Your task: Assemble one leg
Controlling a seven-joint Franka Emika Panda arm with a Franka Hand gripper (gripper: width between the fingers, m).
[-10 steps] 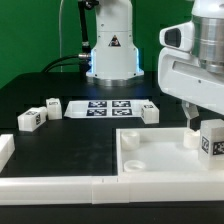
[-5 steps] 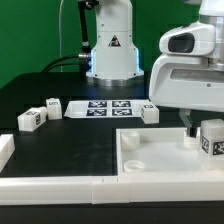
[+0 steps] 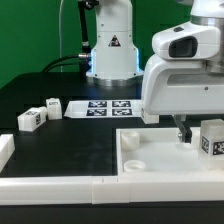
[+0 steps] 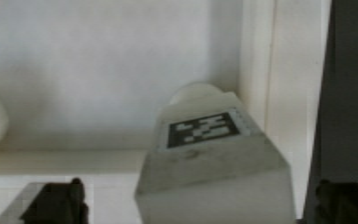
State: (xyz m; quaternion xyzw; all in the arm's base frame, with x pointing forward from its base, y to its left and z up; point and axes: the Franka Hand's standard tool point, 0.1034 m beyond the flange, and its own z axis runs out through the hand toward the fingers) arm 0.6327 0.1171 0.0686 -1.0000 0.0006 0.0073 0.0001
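**Leg waits on panel as tool hovers**

Leg (image 3: pixel 212 138) stands upright on the white panel (image 3: pixel 150 158) near the counter's (image 3: pixel 60 135) front right corner, markers facing out. The tool (image 3: pixel 184 128) hangs just beside it, fingers (image 4: pixel 53 203) spread wide, apparently lining up a grasp.

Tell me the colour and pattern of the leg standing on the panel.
White, with black-and-white square markers on at least two faces; the leg shows best in the wrist view.
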